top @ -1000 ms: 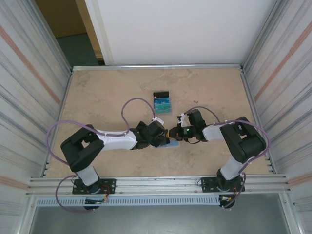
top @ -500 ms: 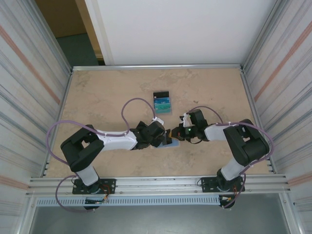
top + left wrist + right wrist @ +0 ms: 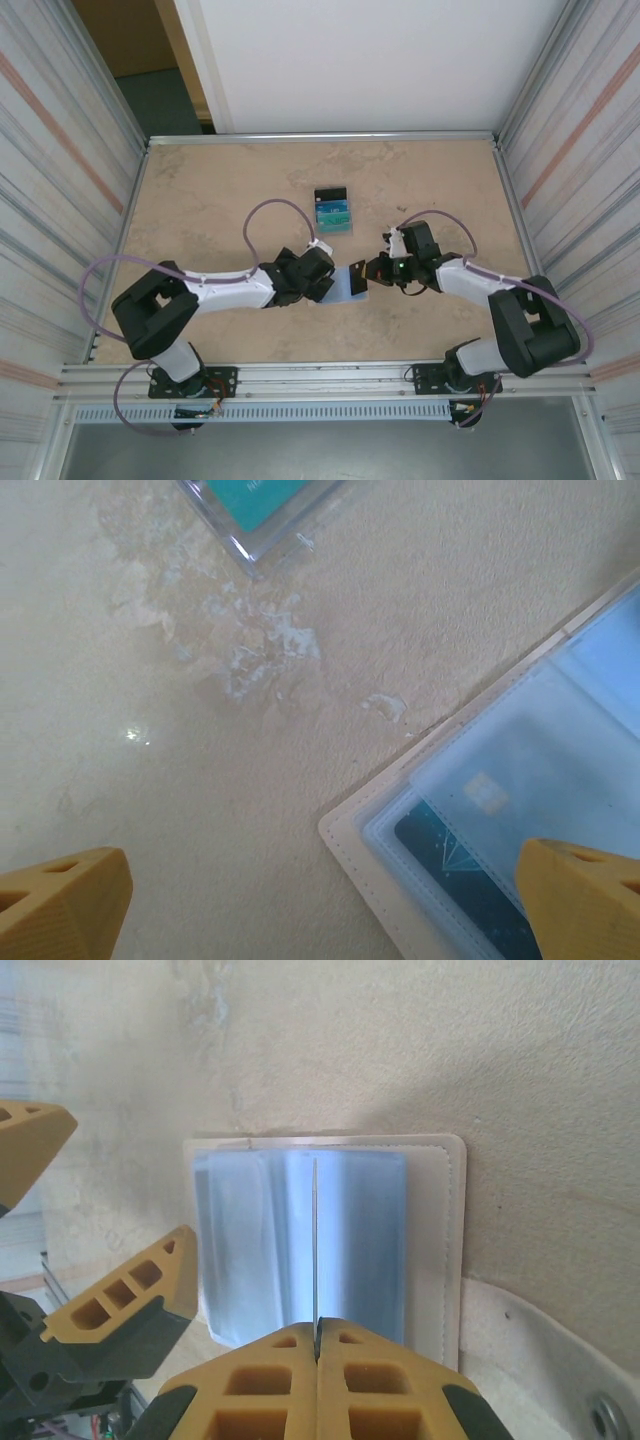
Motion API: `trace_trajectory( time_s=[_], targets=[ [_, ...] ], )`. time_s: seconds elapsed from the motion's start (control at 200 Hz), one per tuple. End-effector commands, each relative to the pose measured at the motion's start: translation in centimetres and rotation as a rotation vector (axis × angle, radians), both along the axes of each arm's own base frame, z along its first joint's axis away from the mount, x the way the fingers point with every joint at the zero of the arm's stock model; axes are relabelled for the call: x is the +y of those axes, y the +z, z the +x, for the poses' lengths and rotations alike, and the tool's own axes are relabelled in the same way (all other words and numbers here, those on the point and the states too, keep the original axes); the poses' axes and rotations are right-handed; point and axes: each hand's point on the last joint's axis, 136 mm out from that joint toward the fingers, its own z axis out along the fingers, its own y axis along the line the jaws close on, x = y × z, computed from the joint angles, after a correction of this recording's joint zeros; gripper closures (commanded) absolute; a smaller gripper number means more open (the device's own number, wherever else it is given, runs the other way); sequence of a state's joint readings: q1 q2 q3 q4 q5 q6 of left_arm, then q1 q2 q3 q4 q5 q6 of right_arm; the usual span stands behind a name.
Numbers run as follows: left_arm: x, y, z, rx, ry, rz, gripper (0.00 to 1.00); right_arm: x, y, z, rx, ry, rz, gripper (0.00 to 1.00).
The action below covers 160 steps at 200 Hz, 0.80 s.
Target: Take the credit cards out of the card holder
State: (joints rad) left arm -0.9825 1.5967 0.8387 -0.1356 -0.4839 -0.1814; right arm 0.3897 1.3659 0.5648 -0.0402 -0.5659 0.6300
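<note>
The tan card holder [image 3: 350,288] lies open on the table between both arms, pale blue lining up. In the right wrist view my right gripper [image 3: 317,1335] is shut on a thin credit card [image 3: 315,1240], seen edge-on and upright above the holder's [image 3: 435,1240] lining; its colour cannot be told. My left gripper [image 3: 320,905] is open, its fingers spread wide over the holder's corner [image 3: 375,855], one fingertip [image 3: 585,890] over the clear pockets. A dark teal card [image 3: 450,870] sits in a pocket. In the top view the grippers, left [image 3: 328,282] and right [image 3: 368,270], face each other across the holder.
A small pile of teal and black cards [image 3: 333,210] lies on the table beyond the holder; its corner [image 3: 270,505] appears at the top of the left wrist view. Metal rails edge the table, with corrugated walls on both sides.
My right gripper has drawn back to the right, away from the left gripper, and its arm has swung outward. More of the holder's blue lining now shows between the grippers.
</note>
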Motion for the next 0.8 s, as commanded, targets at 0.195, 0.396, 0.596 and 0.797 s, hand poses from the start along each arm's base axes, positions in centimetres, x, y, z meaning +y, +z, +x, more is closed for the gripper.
trace_trajectory(
  time_s=[0.195, 0.396, 0.596, 0.797],
  targets=[
    [0.0, 8.8, 0.5, -0.151, 0.038, -0.197, 0.01, -1.1, 4.9, -0.6, -0.201, 0.055, -0.033, 1.00],
    [-0.3, 13.2, 0.0, -0.199, -0.046, -0.348, 0.01, -1.3, 8.5, -1.6, -0.334, 0.101, -0.024, 1.00],
    [-0.4, 15.4, -0.6, -0.193, -0.202, -0.484, 0.01, -1.0, 11.8, -2.5, -0.452, 0.147, -0.011, 1.00],
    [0.8, 17.1, -0.4, -0.186, -0.303, -0.588, 0.01, -0.3, 13.8, -3.1, -0.518, 0.192, -0.035, 1.00]
  ],
)
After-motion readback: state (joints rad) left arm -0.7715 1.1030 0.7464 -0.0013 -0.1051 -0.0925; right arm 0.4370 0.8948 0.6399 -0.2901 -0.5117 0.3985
